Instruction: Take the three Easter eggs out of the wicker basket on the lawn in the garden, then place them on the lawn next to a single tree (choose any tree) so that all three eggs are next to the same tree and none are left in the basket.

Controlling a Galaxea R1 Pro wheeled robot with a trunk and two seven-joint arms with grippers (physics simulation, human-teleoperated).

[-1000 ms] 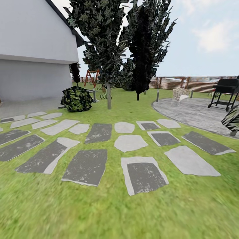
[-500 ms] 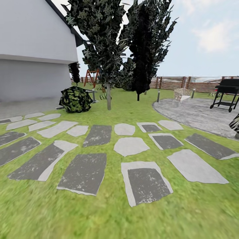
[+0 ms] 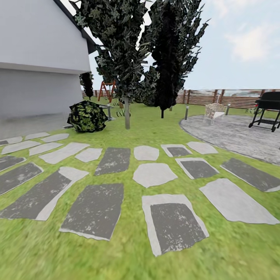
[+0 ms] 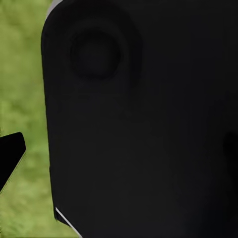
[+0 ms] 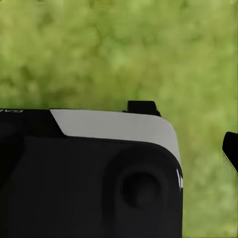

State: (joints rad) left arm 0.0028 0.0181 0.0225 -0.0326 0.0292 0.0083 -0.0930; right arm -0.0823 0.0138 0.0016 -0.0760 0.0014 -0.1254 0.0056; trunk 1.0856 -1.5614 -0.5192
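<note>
Lawn: mottled green grass across the foreground of the head view, running back between the stepping stones to the trees; blurred grass also in both wrist views.
Stepping stones: grey and dark slabs set in the grass in rough rows, from left to right across the middle ground.
Tree: straight grey trunk rising from the grass beyond the stones, dark leafy crown above.
Dark narrow tree: just right of it, slim trunk, near-black foliage.
Bush: rounded, dark green, left of the trunk, near the house.
House: white wall at far left.
Fence: slatted brown wood along the back, right of the trees.
Paved circle: grey, at right; a black grill on wheels and a pale chair stand on it.
Left gripper: dark housing close to the lens in the left wrist view; cannot tell whether the fingers are spread or pressed together.
Right gripper: black-and-grey housing over grass in the right wrist view; finger state cannot be told.
</note>
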